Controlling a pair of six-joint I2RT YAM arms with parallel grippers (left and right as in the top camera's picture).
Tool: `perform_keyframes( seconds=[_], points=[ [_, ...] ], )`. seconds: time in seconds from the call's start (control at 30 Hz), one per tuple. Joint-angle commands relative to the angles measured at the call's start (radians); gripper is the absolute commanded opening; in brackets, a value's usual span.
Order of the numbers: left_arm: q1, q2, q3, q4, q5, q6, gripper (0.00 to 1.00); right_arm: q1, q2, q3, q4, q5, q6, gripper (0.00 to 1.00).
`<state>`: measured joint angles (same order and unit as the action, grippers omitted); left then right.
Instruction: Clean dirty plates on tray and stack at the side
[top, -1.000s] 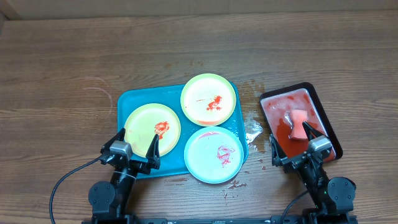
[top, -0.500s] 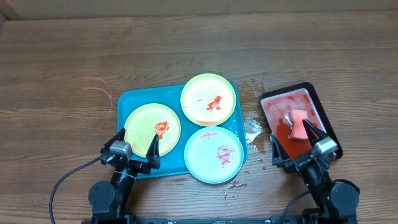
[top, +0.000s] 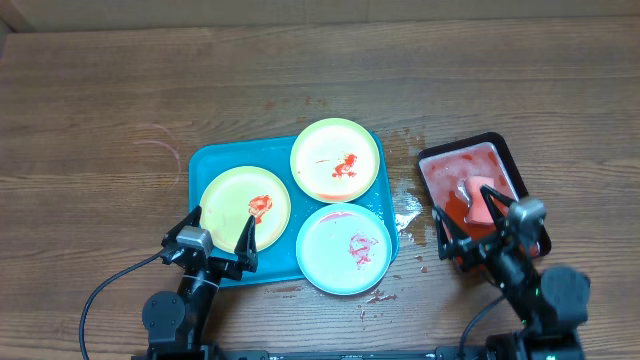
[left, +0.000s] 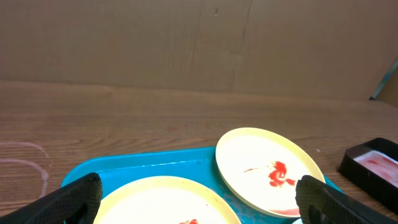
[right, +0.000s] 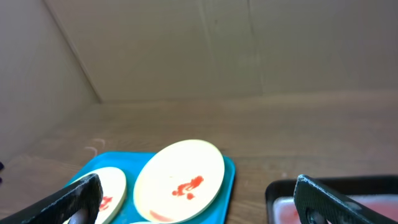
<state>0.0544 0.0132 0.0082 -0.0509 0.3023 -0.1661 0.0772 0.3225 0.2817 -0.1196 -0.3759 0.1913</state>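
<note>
Wood-grain table (top: 100, 100), brown and worn, fills the overhead view, and a plain cardboard wall (left: 199, 43) stands behind its far edge. A faint pale curved mark (top: 155, 148) shows toward the left edge.

The turquoise tray (top: 212, 160) lies by the middle of the near edge and carries all three plates, each smeared red. One yellow-green plate (top: 245, 207) sits at its left, a second yellow-green plate (top: 335, 160) at its far right corner, and the pale blue plate (top: 343, 248) at its near right corner, overhanging the rim.

Wet splashes (top: 408, 212) dot the wood between it and a black tray (top: 465, 146) of red liquid toward the right edge, where a pinkish sponge (top: 480, 190) sits.

Your left fingers (top: 247, 240) are spread wide over the turquoise tray's near rim, holding nothing. Your right fingers (top: 440, 238) are spread wide above the black tray, also empty, and that arm hides the black tray's near end.

In both wrist views only the fingertips show, at the bottom corners, and the pale blue plate is almost entirely cut off.
</note>
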Motion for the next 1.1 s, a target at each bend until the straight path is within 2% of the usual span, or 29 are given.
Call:
perform_keyframes(
  seconds=[0.0, 0.13, 0.33, 0.5, 0.67, 0.87, 1.07],
  points=[
    [0.006, -0.009, -0.003, 0.000, -0.006, -0.014, 1.00, -0.006, 0.146, 0.146, -0.058, -0.028, 0.084, 1.00],
    [0.006, -0.009, -0.003, 0.000, -0.006, -0.014, 1.00, -0.006, 0.376, 0.353, -0.266, -0.060, 0.132, 1.00],
    [0.006, -0.009, -0.003, 0.000, -0.006, -0.014, 1.00, -0.006, 0.724, 0.688, -0.717, -0.070, 0.128, 1.00],
    [0.006, -0.009, -0.003, 0.000, -0.006, -0.014, 1.00, -0.006, 0.946, 0.817, -0.993, -0.002, 0.123, 1.00],
    [0.006, -0.009, -0.003, 0.000, -0.006, -0.014, 0.99, -0.006, 1.084, 0.818, -1.093, 0.027, 0.123, 1.00],
    [0.006, -0.009, -0.003, 0.000, -0.006, -0.014, 1.00, -0.006, 1.176, 0.818, -1.078, 0.043, 0.123, 1.00],
    [0.006, -0.009, -0.003, 0.000, -0.006, -0.014, 1.00, -0.006, 1.192, 0.818, -1.038, 0.043, 0.123, 1.00]
  ],
)
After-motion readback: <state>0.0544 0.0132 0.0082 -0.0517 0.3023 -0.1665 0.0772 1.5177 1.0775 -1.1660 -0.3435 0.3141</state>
